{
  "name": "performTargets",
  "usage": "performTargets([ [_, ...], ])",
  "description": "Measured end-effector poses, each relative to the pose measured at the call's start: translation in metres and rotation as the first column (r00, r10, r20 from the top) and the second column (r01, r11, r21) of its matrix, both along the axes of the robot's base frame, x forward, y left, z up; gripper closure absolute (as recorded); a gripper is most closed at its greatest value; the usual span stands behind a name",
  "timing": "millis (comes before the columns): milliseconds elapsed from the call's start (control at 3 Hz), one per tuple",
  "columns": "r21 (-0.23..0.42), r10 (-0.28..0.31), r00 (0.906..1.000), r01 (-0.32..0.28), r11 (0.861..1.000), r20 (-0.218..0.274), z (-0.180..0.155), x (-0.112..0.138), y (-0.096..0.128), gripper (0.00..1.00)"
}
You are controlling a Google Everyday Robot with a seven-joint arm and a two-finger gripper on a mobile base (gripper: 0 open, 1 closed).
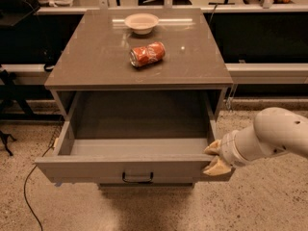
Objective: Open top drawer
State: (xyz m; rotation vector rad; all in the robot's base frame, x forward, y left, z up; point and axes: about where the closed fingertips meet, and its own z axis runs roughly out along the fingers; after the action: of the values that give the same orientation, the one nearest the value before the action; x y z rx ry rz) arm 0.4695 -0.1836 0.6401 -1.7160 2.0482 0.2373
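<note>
The top drawer (96,167) of the grey-brown cabinet stands pulled far out, its deep box open and empty inside. Its flat front panel carries a small black bar handle (137,178) at centre. My gripper (214,157) is at the drawer's right front corner, its tan fingers (217,166) spread above and below the corner of the front panel. The white arm reaches in from the right edge of the camera view.
On the cabinet top (96,57) lie a crushed orange can (147,54) and a white bowl (141,22). Dark desks and chair legs stand behind. A black cable (29,186) runs over the speckled floor at the left.
</note>
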Motion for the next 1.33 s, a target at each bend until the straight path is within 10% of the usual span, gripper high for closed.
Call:
performTargets([
  [667, 0.000, 0.002, 1.0000, -0.002, 1.000, -0.001, 0.000, 0.000, 0.001, 0.13],
  [1333, -0.025, -0.030, 0.9892, 0.034, 0.999, 0.144, 0.057, -0.019, -0.012, 0.00],
])
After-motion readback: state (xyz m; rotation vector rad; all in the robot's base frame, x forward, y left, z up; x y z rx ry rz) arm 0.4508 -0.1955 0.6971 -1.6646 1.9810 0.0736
